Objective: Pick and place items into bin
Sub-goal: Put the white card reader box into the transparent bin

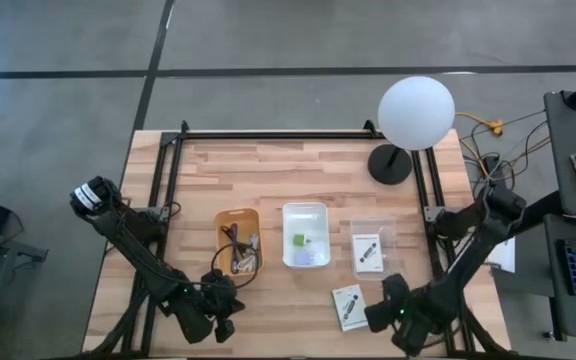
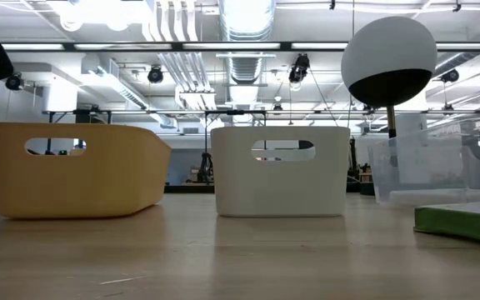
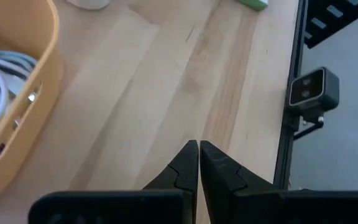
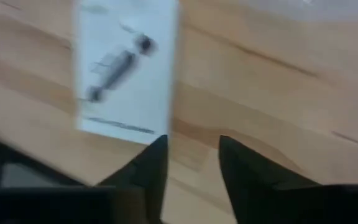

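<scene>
A yellow bin [image 1: 238, 240] holds dark and grey cables [image 1: 240, 255]. It also shows in the left wrist view [image 3: 17, 99]. A white bin [image 1: 305, 235] holds a tiny green block [image 1: 299, 240] and a purple object [image 1: 313, 257]. One white card with a dark print [image 1: 348, 305] lies flat near the table's front edge. The other card [image 1: 368, 252] lies in a clear container. My left gripper [image 3: 199, 149] is shut and empty over bare wood, in front of the yellow bin. My right gripper [image 4: 191, 146] is open, just beside the near card's edge [image 4: 126, 68].
A white globe lamp [image 1: 416, 112] on a black base [image 1: 390, 165] stands at the back right. A black frame runs along the table's sides [image 1: 168, 170]. In the low view the bins [image 2: 73, 167] [image 2: 279, 169] and the clear container [image 2: 423, 171] stand in a row.
</scene>
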Available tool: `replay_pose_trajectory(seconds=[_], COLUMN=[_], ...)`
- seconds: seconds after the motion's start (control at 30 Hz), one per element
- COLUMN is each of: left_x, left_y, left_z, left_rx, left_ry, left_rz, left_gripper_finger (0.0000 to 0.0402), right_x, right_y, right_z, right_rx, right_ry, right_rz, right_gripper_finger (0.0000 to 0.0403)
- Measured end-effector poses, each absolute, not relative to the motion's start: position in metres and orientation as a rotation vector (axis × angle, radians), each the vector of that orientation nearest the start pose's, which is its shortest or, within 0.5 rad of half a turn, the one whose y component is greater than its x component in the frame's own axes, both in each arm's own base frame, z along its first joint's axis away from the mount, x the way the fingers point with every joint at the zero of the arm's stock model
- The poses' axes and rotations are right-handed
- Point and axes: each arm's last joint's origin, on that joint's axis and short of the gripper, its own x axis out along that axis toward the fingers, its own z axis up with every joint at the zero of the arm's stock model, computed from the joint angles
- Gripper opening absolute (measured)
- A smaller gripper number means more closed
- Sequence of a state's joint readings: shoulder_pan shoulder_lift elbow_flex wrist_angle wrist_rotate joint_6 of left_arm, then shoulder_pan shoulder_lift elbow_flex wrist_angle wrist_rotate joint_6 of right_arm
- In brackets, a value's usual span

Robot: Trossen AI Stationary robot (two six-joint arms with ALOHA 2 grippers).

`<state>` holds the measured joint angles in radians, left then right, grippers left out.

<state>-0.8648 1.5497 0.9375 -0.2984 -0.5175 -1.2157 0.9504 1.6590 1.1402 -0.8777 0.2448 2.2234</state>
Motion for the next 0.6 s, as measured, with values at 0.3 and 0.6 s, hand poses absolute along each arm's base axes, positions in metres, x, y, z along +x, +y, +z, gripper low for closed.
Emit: replay_pose_trajectory(seconds=[0.3, 0.6], left_x=[0.21, 0.212], left_y=[-0.224, -0.226], left_z=[0.202, 0.204], left_rx=[-0.586, -0.611], left_ry=[0.758, 0.739], left_rz=[0.138, 0.123], left_gripper_finger=[0.0, 0.0], right_x=[0.198, 0.22], right_y=[0.253, 0.243], right_z=[0.163, 0.141], right_rx=[1.041, 1.027], right_ry=[1.122, 1.112], right_rz=[-0.897, -0.99], right_gripper_finger=[0.0014, 0.0013])
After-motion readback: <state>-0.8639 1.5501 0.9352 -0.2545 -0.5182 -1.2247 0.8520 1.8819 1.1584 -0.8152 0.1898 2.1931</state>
